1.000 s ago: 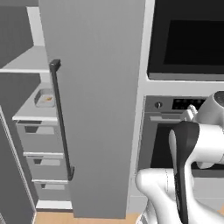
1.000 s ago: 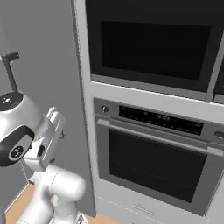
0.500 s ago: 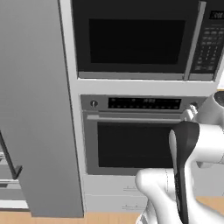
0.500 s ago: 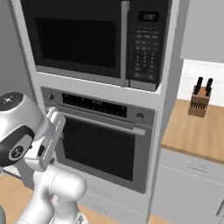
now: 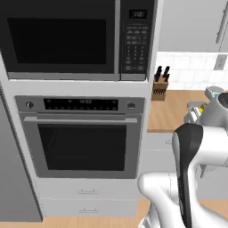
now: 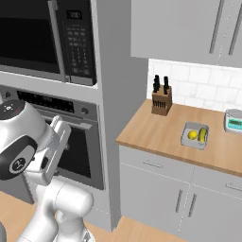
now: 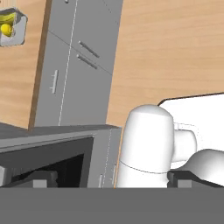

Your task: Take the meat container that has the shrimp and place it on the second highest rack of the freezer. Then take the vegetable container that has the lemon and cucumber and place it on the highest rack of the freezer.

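A vegetable container [image 6: 194, 135] holding the lemon [image 6: 192, 135] and cucumber [image 6: 203, 135] is seen on the tabletop [image 6: 156, 132], beside a scale [image 6: 234, 121]. The claw [image 7: 111, 179] is spread wide, empty. The tray is judged light, rigid; its rim is best gripped.

White arm folded close over its base, fingers [image 7: 41, 178] spread wide (nothing between them)

No legible text in any view.
The microwave's keypad [image 5: 136, 42] and small display [image 6: 74, 14], the oven's control strip [image 5: 81, 104] and the kitchen scale's green screen [image 6: 234, 124] carry marks too small and blurred to read.
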